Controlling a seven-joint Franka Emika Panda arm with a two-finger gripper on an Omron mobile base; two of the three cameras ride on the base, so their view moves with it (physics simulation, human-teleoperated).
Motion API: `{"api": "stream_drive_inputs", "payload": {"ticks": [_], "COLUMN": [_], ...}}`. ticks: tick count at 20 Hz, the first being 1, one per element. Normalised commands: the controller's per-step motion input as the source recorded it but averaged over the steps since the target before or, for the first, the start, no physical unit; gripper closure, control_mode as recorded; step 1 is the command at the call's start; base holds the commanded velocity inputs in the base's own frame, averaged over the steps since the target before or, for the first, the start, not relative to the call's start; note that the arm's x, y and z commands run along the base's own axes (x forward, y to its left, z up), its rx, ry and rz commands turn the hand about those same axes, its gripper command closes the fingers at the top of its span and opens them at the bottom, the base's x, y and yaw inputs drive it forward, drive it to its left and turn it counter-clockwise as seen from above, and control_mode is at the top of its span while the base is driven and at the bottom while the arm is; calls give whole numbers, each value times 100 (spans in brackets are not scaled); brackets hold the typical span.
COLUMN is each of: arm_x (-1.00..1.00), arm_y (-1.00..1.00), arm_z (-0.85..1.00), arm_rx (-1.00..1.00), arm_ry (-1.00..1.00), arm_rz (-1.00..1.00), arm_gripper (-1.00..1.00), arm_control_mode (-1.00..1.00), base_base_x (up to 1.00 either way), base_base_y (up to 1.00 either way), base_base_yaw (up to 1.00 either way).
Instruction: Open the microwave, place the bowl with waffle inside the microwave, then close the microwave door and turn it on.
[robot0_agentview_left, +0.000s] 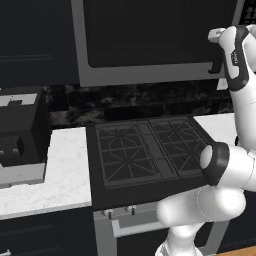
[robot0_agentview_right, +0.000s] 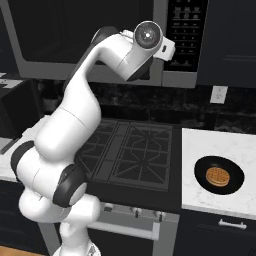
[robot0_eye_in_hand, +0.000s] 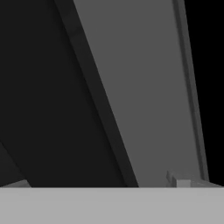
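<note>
The microwave hangs above the stove, grey-framed, with its button panel on the right. The microwave door looks shut and flush. My arm reaches up to the door's right edge, where the black handle shows just under my wrist. In the hand view my gripper is very close to the door, facing the dark window and the grey frame. Its fingertips stand far apart with nothing between them. The bowl with waffle rests on the right counter, well below and right of the gripper.
A gas cooktop lies directly under the microwave. A black boxy appliance with a grey base stands on the left white counter. The right counter has a wall outlet above it.
</note>
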Motion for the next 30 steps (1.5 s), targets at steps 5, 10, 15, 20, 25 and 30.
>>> {"api": "stream_drive_inputs", "payload": {"ticks": [5,10,15,20,25,30], "arm_x": [-54,-97,-100,-100,-100,-100], "arm_y": [4,1,2,0,11,9], "arm_z": [0,11,8,0,0,0], "arm_rx": [0,-9,-8,-7,-9,-10], "arm_ry": [-1,0,0,0,0,0], "arm_rz": [0,-1,-22,-40,-44,-42], "arm_gripper": [100,100,100,100,100,100], "arm_control_mode": [-100,-100,-100,-100,-100,-100], "base_base_x": [0,0,0,0,0,0], "base_base_y": [0,0,0,0,0,0], "base_base_yaw": [0,0,0,0,0,0]}}
